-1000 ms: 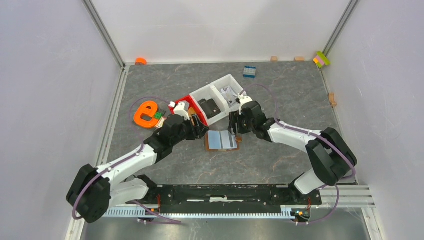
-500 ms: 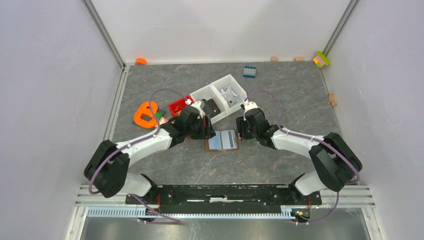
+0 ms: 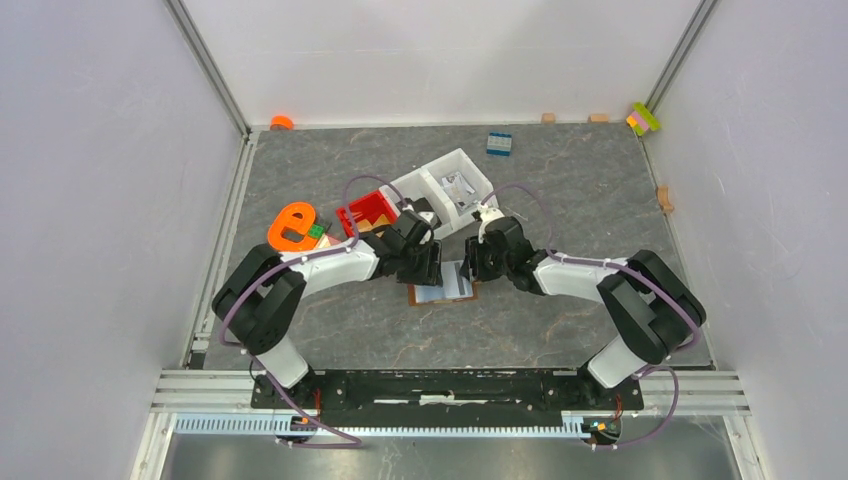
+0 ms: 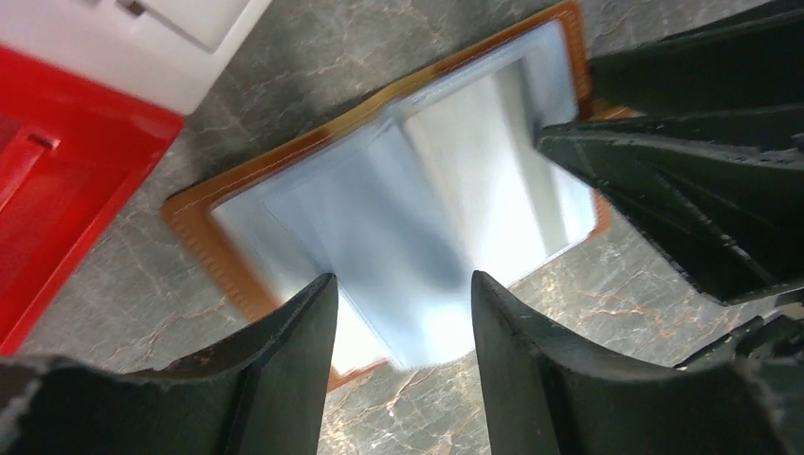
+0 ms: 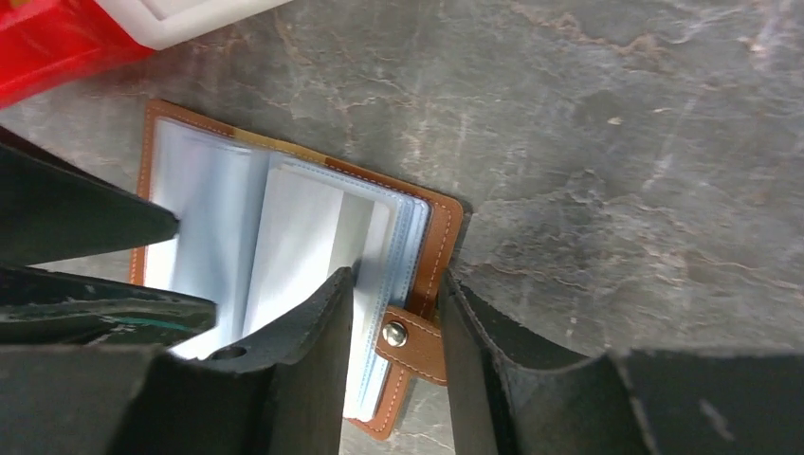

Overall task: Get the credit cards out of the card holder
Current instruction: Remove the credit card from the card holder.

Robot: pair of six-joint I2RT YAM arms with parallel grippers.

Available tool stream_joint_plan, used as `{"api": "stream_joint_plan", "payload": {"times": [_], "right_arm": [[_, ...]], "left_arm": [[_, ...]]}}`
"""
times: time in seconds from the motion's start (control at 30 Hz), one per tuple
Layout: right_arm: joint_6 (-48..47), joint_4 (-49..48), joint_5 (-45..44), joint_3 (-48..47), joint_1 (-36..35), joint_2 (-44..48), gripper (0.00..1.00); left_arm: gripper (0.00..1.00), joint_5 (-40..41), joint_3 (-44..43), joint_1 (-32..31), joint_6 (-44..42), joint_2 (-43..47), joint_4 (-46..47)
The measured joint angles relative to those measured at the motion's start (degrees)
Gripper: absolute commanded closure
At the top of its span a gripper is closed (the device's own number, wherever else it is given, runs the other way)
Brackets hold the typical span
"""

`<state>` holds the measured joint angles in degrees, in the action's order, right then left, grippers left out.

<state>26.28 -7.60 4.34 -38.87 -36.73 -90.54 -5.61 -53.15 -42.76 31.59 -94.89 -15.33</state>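
Note:
The brown card holder lies open on the table, with pale blue sleeves fanned across it. In the left wrist view its brown rim frames the sleeves. My left gripper is open, and its fingers straddle the near edge of a raised pale silvery leaf. I cannot tell whether that leaf is a credit card or a sleeve. No orange-tan card shows clearly. My right gripper is part open and closing over the holder's right edge, beside the snap strap tab.
A red bin and a white two-compartment tray stand just behind the holder. A black wallet-like item lies in the tray. An orange object lies at the left. A blue brick and small blocks lie along the back wall.
My left arm has swung right and down from the red bin to the holder's left side. My right gripper has moved down at the holder's right edge.

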Motion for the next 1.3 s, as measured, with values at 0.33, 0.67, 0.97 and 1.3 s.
{"api": "stream_joint_plan", "payload": {"times": [0.33,0.67,0.97,1.3], "right_arm": [[2.0,-4.0,8.5,1.7,0.6,-1.3,0.93],[2.6,-4.5,10.1,4.1,0.7,4.9,1.00],[3.5,-5.7,10.7,6.1,0.1,13.0,0.99],[2.1,-2.6,5.9,6.2,0.1,16.2,0.30]], "left_arm": [[0.52,-2.1,-1.8,-0.2,-0.4,-2.4,-0.4],[0.59,-1.8,-1.5,-0.6,-1.7,-2.1,0.6],[0.31,1.6,1.8,-2.0,-3.2,4.6,3.5],[0.19,9.5,2.1,-4.7,-5.2,7.6,3.2]]}}
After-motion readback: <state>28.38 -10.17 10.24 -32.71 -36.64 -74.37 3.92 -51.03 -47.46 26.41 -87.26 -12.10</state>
